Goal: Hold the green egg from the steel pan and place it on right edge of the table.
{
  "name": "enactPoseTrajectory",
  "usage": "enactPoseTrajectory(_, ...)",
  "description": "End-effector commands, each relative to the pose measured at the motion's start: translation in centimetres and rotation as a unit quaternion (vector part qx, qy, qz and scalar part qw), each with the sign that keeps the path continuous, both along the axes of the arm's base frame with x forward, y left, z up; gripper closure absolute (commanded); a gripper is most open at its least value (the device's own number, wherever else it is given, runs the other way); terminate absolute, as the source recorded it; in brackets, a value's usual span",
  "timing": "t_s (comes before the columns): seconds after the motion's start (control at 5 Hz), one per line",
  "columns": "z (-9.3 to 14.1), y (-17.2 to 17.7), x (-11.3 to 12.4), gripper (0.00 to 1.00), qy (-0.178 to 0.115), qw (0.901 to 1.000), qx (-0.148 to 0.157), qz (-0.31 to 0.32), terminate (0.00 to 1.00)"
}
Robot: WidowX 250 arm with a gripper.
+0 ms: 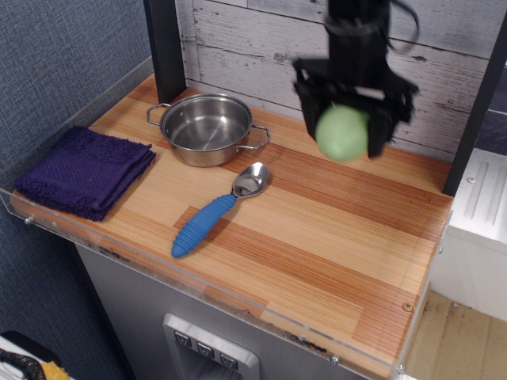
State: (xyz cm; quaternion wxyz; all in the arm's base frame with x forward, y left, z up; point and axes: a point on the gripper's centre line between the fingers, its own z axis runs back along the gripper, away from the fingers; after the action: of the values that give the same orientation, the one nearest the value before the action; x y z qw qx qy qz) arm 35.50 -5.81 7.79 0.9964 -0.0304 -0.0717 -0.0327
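Observation:
My gripper (345,127) is shut on the pale green egg (342,133) and holds it in the air above the back right part of the striped wooden table (333,229). The black fingers (310,100) flank the egg on both sides. The small steel pan (206,129) with wire loop handles stands empty at the back left, well apart from the gripper.
A steel spoon with a blue handle (214,212) lies in front of the pan. A folded dark purple cloth (83,170) lies at the left edge. A black post (164,47) stands behind the pan. A clear acrylic rim (238,297) runs along the front.

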Motion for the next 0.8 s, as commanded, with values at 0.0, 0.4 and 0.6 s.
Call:
enactPoseTrajectory(0.0, -3.5, -0.3, 3.5, 1.00, -0.033, 0.9968, 0.011, 0.073, 0.00)
enactPoseTrajectory(0.4, -5.7, -0.8, 3.4, 1.00, -0.039, 0.9961, 0.051, 0.060, 0.00)
enactPoseTrajectory(0.6, -5.2, -0.6, 3.3, 0.00, -0.036, 0.9964, 0.060, 0.049, 0.00)
